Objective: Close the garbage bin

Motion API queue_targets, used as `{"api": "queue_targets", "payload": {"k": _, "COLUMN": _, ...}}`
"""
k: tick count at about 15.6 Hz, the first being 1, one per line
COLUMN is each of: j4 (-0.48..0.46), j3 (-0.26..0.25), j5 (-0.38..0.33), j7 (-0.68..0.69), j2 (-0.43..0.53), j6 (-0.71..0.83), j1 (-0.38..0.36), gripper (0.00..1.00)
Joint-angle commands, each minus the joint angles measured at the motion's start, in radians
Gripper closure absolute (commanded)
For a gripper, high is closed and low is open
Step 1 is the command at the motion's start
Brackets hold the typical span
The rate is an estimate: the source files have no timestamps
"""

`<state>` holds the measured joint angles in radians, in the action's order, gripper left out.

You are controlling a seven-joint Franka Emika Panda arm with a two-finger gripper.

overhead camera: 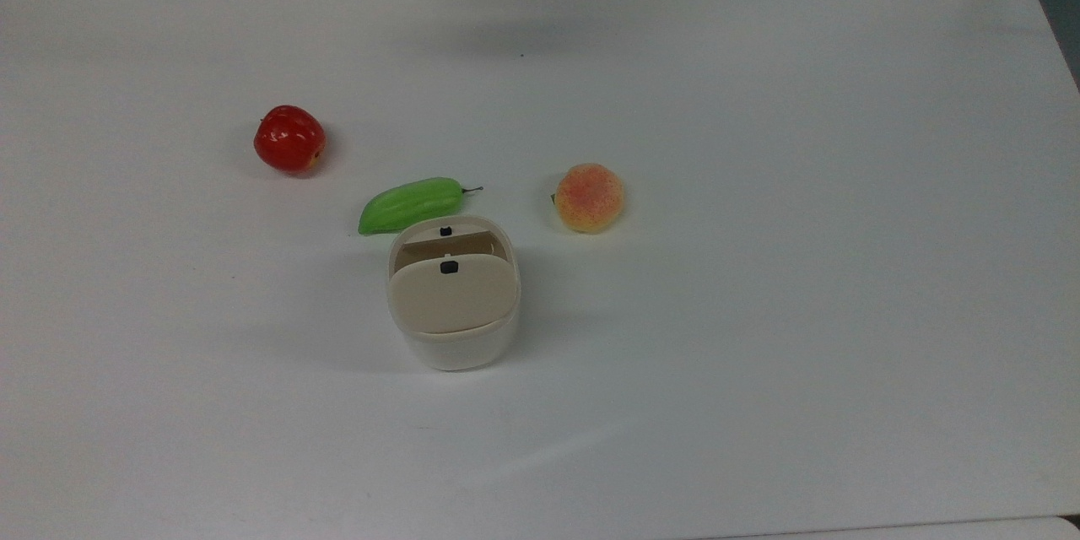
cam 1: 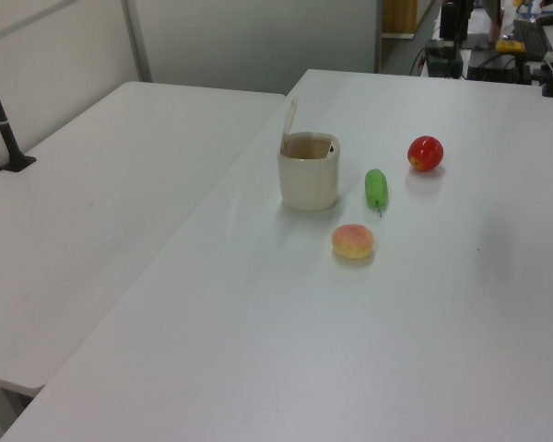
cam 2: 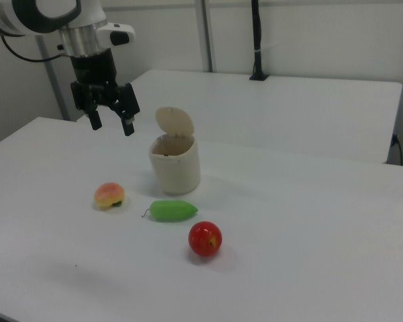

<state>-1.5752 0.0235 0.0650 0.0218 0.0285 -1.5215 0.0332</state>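
Approach step, by my reading: bin [cam 2: 175, 164] stood on tabletop [cam 2: 309, 221] with lid [cam 2: 174, 121] raised upright, claw [cam 2: 111, 124] hanging empty, fingers apart, up to the right view's left of it, so next it likely needed to reach behind lid and push it down.

Top view sits high and looks steeply down on my worktop [overhead camera: 759, 143], with the garbage bin [overhead camera: 453, 295] near mid-frame and the far edge along the top of the frame. Left view is lower, off to one side, looking across the worktop [cam 1: 424, 322] at a slant; bin [cam 1: 309, 171] lands upper middle. Right view looks from the opposite side, about as low, a bit closer, and catches my tool [cam 2: 110, 123] in the upper left of the frame. All three share the bin and the three fruits beside it.
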Motion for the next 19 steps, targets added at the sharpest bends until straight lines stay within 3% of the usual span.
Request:
{"api": "queue_targets", "payload": {"k": 1, "j4": -0.017, "j3": 0.0, "j5": 0.015, "j7": 0.017, "j2": 0.024, "j6": 0.012, "j1": 0.002, "gripper": 0.0}}
{"api": "queue_targets", "payload": {"k": 12, "j4": -0.017, "j3": 0.001, "j5": 0.013, "j7": 0.017, "j2": 0.014, "j6": 0.001, "j1": -0.001, "gripper": 0.0}}
{"api": "queue_targets", "payload": {"k": 13, "j4": -0.017, "j3": 0.001, "j5": 0.013, "j7": 0.018, "j2": 0.013, "j6": 0.001, "j1": -0.003, "gripper": 0.04}}
{"api": "queue_targets", "payload": {"k": 14, "j4": -0.017, "j3": 0.001, "j5": 0.012, "j7": 0.029, "j2": 0.011, "j6": 0.001, "j1": -0.003, "gripper": 0.16}}
{"api": "queue_targets", "payload": {"k": 17, "j4": -0.017, "j3": 0.001, "j5": 0.003, "j7": 0.089, "j2": 0.013, "j6": 0.003, "j1": 0.001, "gripper": 0.71}}
{"api": "queue_targets", "payload": {"k": 19, "j4": -0.017, "j3": 0.001, "j5": 0.001, "j7": 0.09, "j2": 0.011, "j6": 0.001, "j1": 0.001, "gripper": 0.95}}
